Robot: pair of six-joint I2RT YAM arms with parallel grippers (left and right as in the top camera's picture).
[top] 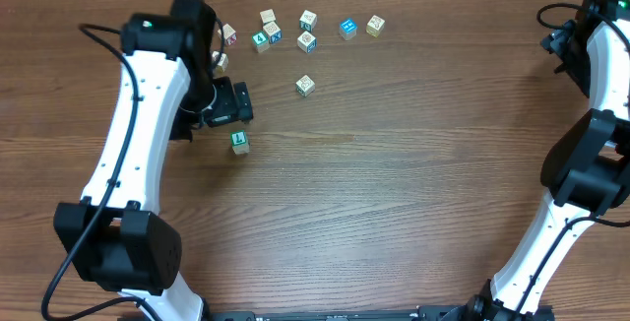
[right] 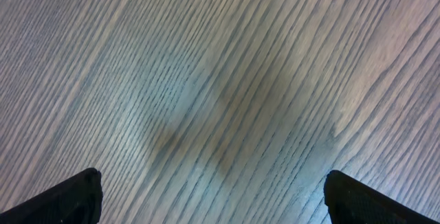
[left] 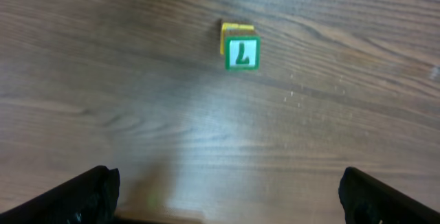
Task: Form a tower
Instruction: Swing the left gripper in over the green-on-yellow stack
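Lone cube ahead of left gripper [left: 227, 191], apart

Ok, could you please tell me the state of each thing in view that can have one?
left gripper: open, empty, short of the lone cube.
right gripper: open, empty, above the table.
lone cube: on the table, standing free, nothing touching it.
loose cubes: scattered apart from the lone cube, none held.
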